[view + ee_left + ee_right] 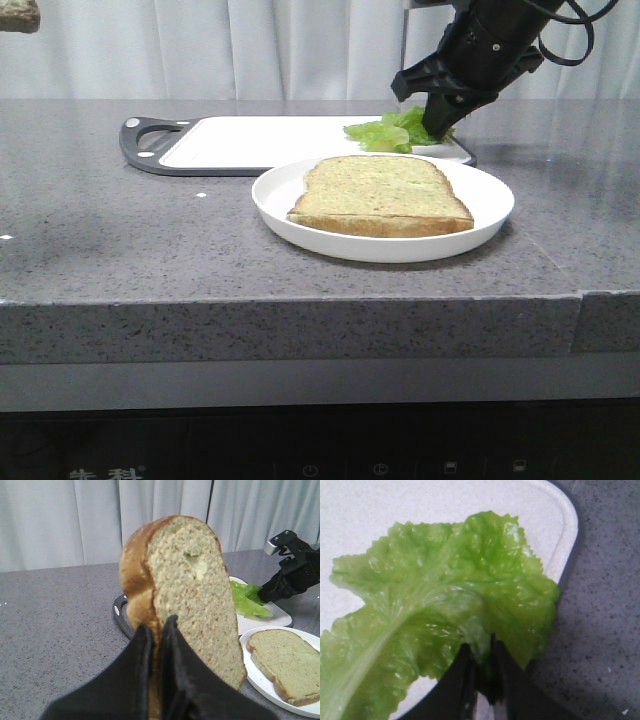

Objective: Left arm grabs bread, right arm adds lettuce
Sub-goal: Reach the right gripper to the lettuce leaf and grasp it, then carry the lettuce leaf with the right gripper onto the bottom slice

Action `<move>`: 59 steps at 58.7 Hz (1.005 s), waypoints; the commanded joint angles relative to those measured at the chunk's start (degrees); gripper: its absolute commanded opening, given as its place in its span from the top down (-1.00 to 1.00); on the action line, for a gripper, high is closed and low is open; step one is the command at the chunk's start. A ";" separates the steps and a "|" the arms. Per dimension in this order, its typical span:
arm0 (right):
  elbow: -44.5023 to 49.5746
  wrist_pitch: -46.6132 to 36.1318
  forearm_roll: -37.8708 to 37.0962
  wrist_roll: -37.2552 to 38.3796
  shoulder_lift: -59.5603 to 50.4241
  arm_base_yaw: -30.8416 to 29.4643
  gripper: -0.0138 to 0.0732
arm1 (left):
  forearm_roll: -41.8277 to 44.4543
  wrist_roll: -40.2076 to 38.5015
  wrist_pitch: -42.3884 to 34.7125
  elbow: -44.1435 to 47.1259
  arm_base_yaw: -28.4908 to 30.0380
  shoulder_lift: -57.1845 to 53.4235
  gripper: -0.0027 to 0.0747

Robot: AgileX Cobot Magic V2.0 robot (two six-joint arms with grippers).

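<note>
Jaws pinching lettuce (445, 605) at board (560, 535) edge, bread (185, 595) aloft

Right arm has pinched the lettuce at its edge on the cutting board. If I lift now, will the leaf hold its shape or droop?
Probably droop: the lettuce looks thin and ruffled, and the right arm holds it only at one edge. Its pale midrib may keep part stiffer. It also looks glossy, possibly damp, so it might cling to the cutting board or slip from the fingers.

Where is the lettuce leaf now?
In the front view, the lettuce lies on the white cutting board's right end, behind the plate, pinched by the right gripper.
</note>
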 commanded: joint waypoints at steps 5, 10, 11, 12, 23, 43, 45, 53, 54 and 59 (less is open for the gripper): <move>-1.14 -0.98 4.92 -0.51 -7.81 -0.09 0.85 | -1.79 -0.55 -4.99 -1.73 0.02 0.08 0.99; 2.14 -2.16 7.32 -0.51 -11.40 0.16 0.85 | -2.02 -0.55 -4.99 -1.73 0.02 0.08 0.99; 3.06 -2.66 7.79 -0.51 -12.23 0.28 0.85 | -2.02 -0.55 -4.99 -1.73 0.02 0.08 0.99; 4.62 -3.61 7.98 -0.51 -13.51 0.47 0.85 | -2.02 -0.55 -4.99 -1.73 0.02 0.08 0.99; 21.20 -12.35 8.10 -0.51 -25.79 5.32 0.85 | -2.16 -0.55 -4.99 -1.73 0.02 0.08 0.99; 43.29 -19.17 15.55 -0.45 -39.19 11.42 0.85 | -2.81 -0.55 -4.99 -1.73 0.02 0.08 0.99; 44.13 -19.16 16.03 -0.45 -39.20 11.42 0.85 | -2.81 -0.55 -4.99 -1.73 0.02 0.08 0.99; 45.78 -19.37 17.75 -0.45 -39.07 11.42 0.85 | -2.81 -0.55 -4.99 -1.73 0.02 0.08 0.99; 45.78 -19.37 18.09 -0.45 -39.07 11.42 0.85 | -2.81 -0.55 -4.99 -1.73 0.02 0.08 0.99; 45.78 -19.37 19.91 -0.45 -39.07 11.42 0.85 | -2.81 -0.55 -4.99 -1.73 0.02 0.08 0.99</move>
